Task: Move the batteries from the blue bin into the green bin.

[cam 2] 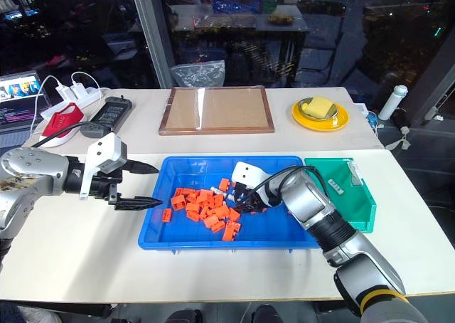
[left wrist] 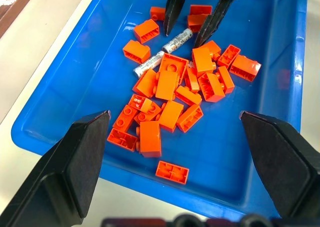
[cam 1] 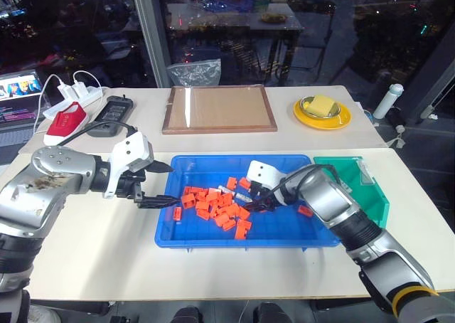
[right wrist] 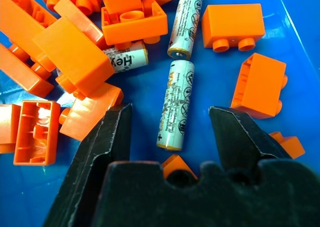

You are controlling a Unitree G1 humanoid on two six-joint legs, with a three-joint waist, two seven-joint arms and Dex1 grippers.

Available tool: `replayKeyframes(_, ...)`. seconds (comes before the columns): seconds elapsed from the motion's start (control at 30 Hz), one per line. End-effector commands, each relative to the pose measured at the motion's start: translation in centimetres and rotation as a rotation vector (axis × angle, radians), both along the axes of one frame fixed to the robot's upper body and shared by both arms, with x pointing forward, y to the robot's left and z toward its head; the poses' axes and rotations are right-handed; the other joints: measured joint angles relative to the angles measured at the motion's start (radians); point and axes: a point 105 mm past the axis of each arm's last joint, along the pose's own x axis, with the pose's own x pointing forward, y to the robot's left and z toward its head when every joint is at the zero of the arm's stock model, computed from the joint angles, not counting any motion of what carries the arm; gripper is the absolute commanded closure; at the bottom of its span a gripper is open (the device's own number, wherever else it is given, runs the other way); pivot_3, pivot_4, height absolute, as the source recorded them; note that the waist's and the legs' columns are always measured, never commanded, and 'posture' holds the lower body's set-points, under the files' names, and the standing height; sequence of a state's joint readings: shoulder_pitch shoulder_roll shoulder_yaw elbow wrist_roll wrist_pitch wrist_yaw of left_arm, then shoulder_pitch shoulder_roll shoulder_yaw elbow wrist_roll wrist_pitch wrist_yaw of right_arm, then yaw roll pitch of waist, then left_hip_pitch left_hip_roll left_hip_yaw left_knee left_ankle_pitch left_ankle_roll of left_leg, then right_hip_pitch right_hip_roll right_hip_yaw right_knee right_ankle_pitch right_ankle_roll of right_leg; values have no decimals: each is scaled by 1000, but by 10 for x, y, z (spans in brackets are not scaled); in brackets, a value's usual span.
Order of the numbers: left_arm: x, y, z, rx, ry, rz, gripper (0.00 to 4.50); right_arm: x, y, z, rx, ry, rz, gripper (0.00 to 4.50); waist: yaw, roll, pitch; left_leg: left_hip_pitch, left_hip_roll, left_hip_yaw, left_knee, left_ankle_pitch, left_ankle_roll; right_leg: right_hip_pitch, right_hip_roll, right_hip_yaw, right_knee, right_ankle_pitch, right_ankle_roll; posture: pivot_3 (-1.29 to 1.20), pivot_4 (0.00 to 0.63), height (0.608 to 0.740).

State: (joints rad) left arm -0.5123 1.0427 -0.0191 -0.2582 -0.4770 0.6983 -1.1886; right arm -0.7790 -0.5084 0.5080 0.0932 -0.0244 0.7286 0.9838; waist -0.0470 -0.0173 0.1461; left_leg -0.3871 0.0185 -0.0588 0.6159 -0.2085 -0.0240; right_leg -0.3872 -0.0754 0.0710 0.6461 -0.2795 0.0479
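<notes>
A: Straddling a battery, the right hand has its two black fingers parted on either side of it, touching nothing that I can see – closing, not yet gripping

B: Where is that hand in the blue bin?

A: Near the bin's middle, tips down among the orange blocks. Two more batteries lie near it: one end-to-end with the first at its twelve o'clock, one half under an orange block at its ten o'clock

B: And the left hand?

A: Hanging at the bin's nine o'clock rim, fingers spread wide, holding nothing. Its wrist view looks across the block pile at the right hand's finger tips, with a battery between them

B: The green bin?

A: On the desk touching the blue bin's three o'clock end. Something small and pale lies at its twelve o'clock end; I cannot tell what it is
</notes>
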Motion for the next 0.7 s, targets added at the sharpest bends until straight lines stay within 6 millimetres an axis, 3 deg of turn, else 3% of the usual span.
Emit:
replayKeyframes(0.03, 0, -3, 11, -1, -43, -16, 0, 1, -1, 8, 8, -15, -3, 3368, 1, 0, 0, 0, 0, 0, 0, 0, 0, 0, 0, 0, 0, 0, 0, 0, 150, 740)
replayKeyframes(0.13, -1, -5, 12, -11, -36, -34, 0, -1, 0, 15, 26, -23, 15, 4254, 1, 0, 0, 0, 0, 0, 0, 0, 0, 0, 0, 0, 0, 0, 0, 0, 150, 740)
replayKeyframes(0.23, -1, -8, 13, -24, -30, -46, 0, -1, -1, 34, 72, -41, 22, 4251, 1, 0, 0, -1, 0, 0, 0, 0, 0, 0, 0, 0, 0, 0, 0, 0, 150, 740)
replayKeyframes(0.43, -1, -13, 15, -48, -29, -77, 0, -4, -24, 118, 373, -108, -38, 4251, 2, 0, 0, -1, 0, 0, 0, 0, 0, 0, 0, 0, 0, 0, 0, 0, 150, 740)
replayKeyframes(0.5, -2, -17, 20, -84, -21, -95, 0, -7, -70, 156, 518, -159, -129, 4251, 7, 0, 0, -1, 0, -1, 0, 0, 0, 0, 0, 0, 0, 0, 0, 0, 150, 740)
replayKeyframes(0.53, -3, -18, 21, -89, -18, -104, 0, -7, -95, 167, 535, -184, -199, 4251, 11, -1, 0, -2, 0, -2, 0, 0, 0, 0, 0, -1, -1, 0, 0, 0, 150, 740)
replayKeyframes(0.6, -3, -19, 20, -87, -16, -116, 0, -12, -131, 170, 487, -223, -300, 4251, 23, -1, 1, -2, -2, -2, 0, 0, 0, 1, -1, -1, -2, 0, 0, 0, 150, 740)
replayKeyframes(0.7, -1, -20, 18, -78, -16, -124, 0, -19, -167, 170, 403, -251, -415, 4251, 28, -1, 0, -2, -2, -1, 0, -1, 2, 2, -2, -1, -5, 0, 0, 0, 150, 740)
